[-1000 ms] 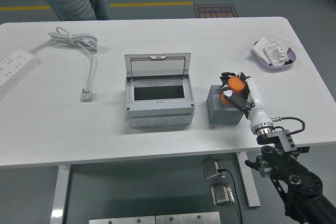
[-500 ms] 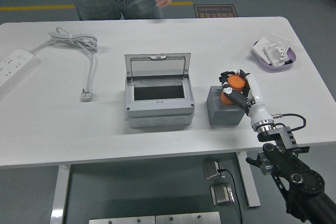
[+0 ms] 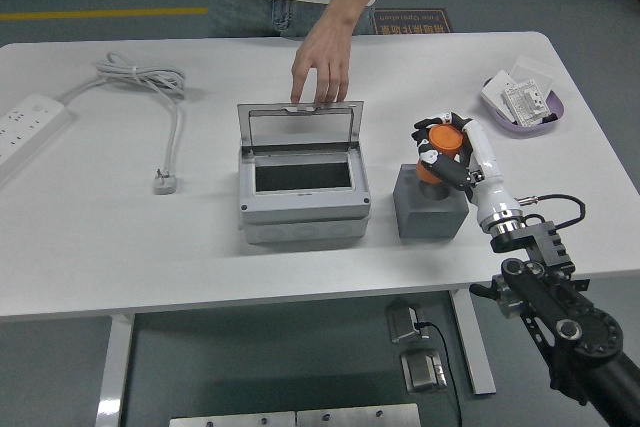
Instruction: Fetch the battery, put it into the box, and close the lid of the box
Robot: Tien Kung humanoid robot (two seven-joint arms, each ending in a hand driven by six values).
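1. The robot's right hand (image 3: pixel 447 154) reaches in from the lower right corner, its fingers clamped around an orange battery (image 3: pixel 442 150) held just above a dark grey block (image 3: pixel 430 211) on the white table (image 3: pixel 300 267).

2. The grey box (image 3: pixel 303 205) sits at mid-table, just left of the block with a narrow strip of bare table between them. Its clear lid (image 3: pixel 300 129) stands upright on the far side, leaving the dark opening exposed from above.

3. A person at the far side leans over the table, one hand (image 3: pixel 321 62) resting fingertips on the top edge of the raised lid.

4. Left of the box, a white power cable (image 3: pixel 150 82) lies coiled near the far edge, its plug (image 3: pixel 165 182) well clear of the box. A white power strip (image 3: pixel 28 125) runs off the left edge.

5. Near the far right corner, a purple tray (image 3: pixel 527 123) holds small white packets, well apart from the robot's hand.

6. The near strip of table, from the box and block to the front edge, is bare; the stretch between the plug and the box is also open.

7. The left arm does not show.
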